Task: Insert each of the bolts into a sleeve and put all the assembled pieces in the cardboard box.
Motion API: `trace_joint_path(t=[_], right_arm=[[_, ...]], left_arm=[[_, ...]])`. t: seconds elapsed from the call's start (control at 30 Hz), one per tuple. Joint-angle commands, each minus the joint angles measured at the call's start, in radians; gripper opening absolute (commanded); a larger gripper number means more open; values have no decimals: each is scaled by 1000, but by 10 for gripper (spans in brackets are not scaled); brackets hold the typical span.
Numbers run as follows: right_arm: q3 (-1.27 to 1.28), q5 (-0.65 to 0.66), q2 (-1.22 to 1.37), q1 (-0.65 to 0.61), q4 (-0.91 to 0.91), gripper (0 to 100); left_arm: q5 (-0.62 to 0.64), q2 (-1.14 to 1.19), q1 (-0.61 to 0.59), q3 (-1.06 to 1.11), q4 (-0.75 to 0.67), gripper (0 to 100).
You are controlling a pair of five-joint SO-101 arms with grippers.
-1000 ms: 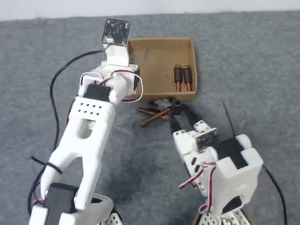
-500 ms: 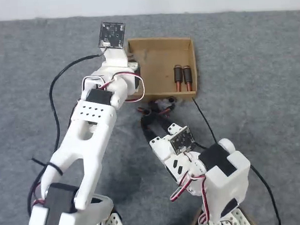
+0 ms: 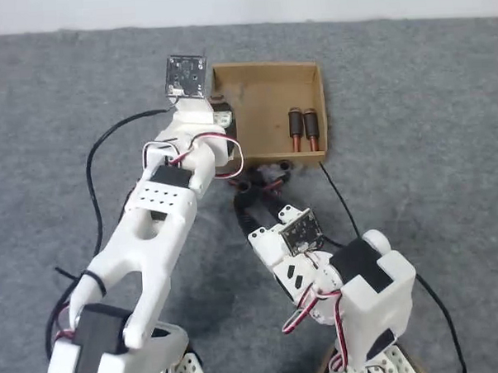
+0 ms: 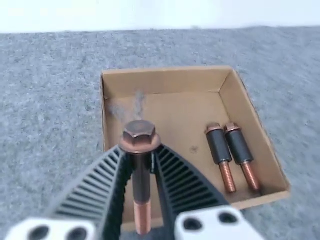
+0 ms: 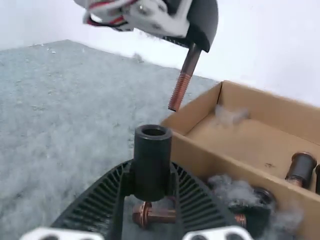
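My left gripper (image 4: 140, 152) is shut on a copper bolt (image 4: 141, 215), held upright with its hex head on top, above the near left wall of the cardboard box (image 4: 170, 75). My right gripper (image 5: 151, 172) is shut on a black sleeve (image 5: 151, 160), upright with its bore facing up. That bolt (image 5: 182, 80) hangs a little above and beyond the sleeve, its thread tip tilted toward it. In the high view the left gripper (image 3: 221, 122) is at the box's left wall, and the right gripper (image 3: 251, 199) sits just in front of the box.
Two assembled pieces (image 3: 304, 128) lie side by side in the box's right half. Loose bolts (image 5: 155, 216) lie on the grey carpet under my right gripper. Black sleeves (image 5: 250, 200) rest against the box's front wall (image 5: 210, 150).
My right arm swung left with the sleeve, from the box's front right to under the left gripper, covering the loose bolts. The left arm's wrist shifted slightly with its bolt.
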Motion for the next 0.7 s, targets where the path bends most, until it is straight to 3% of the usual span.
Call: trace_joint_path(t=[0.0,0.23,0.57,0.67], right_arm=[[-51,-3,-61,-8,35,7],[-51,-3,-61,-8,38,7],[-49,-3,-61,-8,41,7],[-49,-3,-61,-10,42,7]], left_arm=[[14,-135,5,27,-40,12],[14,-370,9,186,-41,12],[14,-394,8,208,-43,12],[14,-396,0,234,-107,11]])
